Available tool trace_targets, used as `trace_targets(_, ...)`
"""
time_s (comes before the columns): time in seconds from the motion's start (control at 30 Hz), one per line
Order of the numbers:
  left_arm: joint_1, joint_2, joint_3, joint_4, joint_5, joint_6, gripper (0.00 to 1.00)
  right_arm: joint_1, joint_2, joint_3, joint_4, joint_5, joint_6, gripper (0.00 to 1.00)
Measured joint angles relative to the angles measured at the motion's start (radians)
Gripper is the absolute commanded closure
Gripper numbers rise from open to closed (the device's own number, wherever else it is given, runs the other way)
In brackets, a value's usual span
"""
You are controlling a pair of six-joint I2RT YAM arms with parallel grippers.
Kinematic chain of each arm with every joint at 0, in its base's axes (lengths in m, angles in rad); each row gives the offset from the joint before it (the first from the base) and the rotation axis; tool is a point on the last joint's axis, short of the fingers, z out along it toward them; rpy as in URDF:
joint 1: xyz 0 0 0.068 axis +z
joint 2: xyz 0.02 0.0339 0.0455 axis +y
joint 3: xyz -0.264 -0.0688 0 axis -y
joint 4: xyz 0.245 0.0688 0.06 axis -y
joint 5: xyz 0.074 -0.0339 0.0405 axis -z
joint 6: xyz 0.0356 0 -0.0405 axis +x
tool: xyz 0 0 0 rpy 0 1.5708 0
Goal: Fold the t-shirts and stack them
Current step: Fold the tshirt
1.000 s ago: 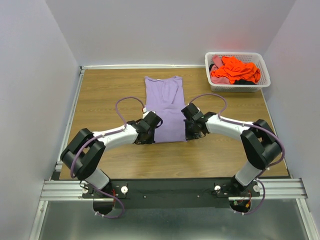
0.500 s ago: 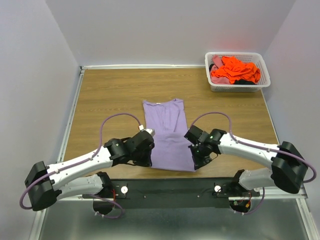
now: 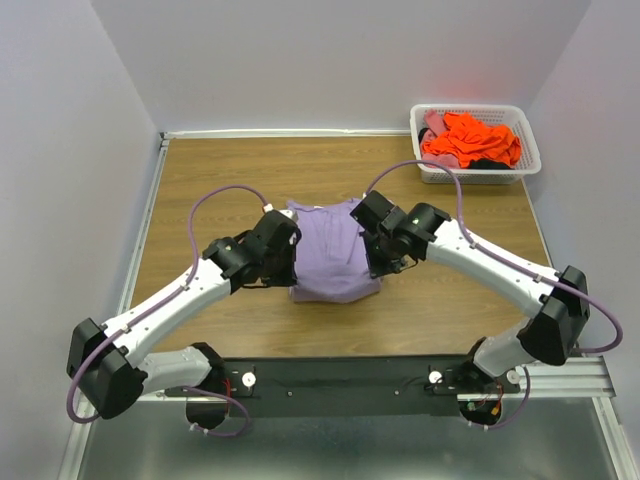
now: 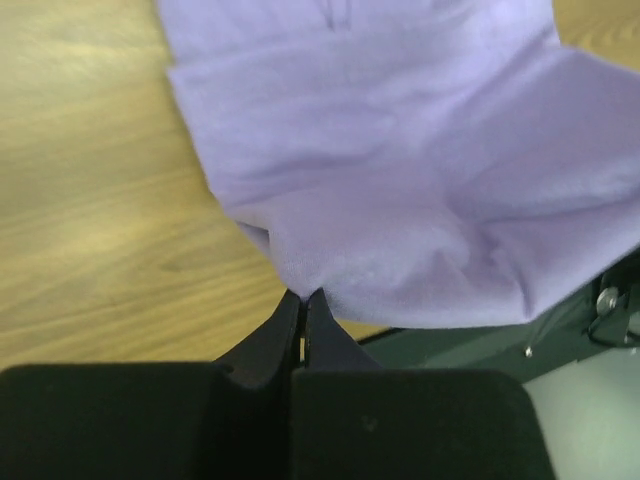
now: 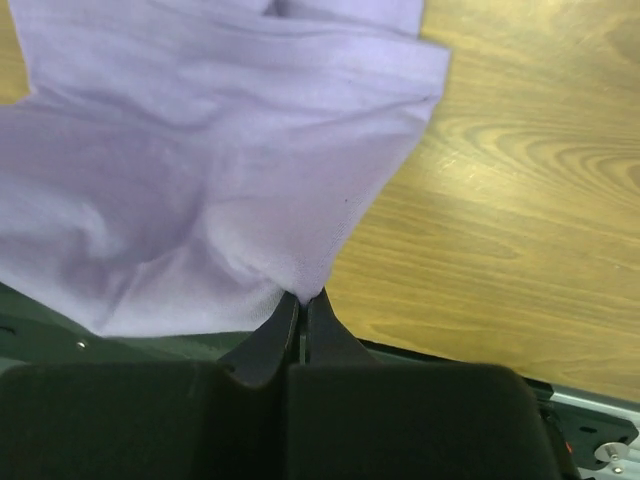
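Observation:
A lavender-purple t-shirt (image 3: 333, 255) lies mid-table, its collar end flat on the wood and its near part lifted and bulging. My left gripper (image 3: 287, 252) is shut on the shirt's left edge and my right gripper (image 3: 376, 252) is shut on its right edge. In the left wrist view the closed jaws of my left gripper (image 4: 302, 296) pinch a fold of the purple shirt (image 4: 400, 170). The right wrist view shows the same: my right gripper (image 5: 303, 297) is clamped on a corner of the purple shirt (image 5: 200, 150). More t-shirts, orange (image 3: 470, 140) and pink (image 3: 434, 122), lie heaped in the basket.
A white lattice basket (image 3: 531, 152) stands at the table's far right corner. The wooden table (image 3: 220, 180) is walled in on the left, back and right. The black base rail (image 3: 340, 380) runs along the near edge.
Both arms first dragged the purple shirt toward the near edge, then lifted its near hem and carried it back toward the collar, so the cloth now bulges between the grippers.

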Motion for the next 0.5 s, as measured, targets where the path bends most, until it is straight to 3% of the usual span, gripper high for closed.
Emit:
trace_targets(0.3,0.077,0.000,0.049,-0.002,0.003,0.076,1.00,-0.064,0.038,0.079,-0.029,-0.003,-0.037,1.00)
trace_targets(0.5,0.109,0.023,0.074,0.012,0.020,0.107,1.00,-0.174,0.056,0.126,-0.032,-0.041,-0.080,1.00)
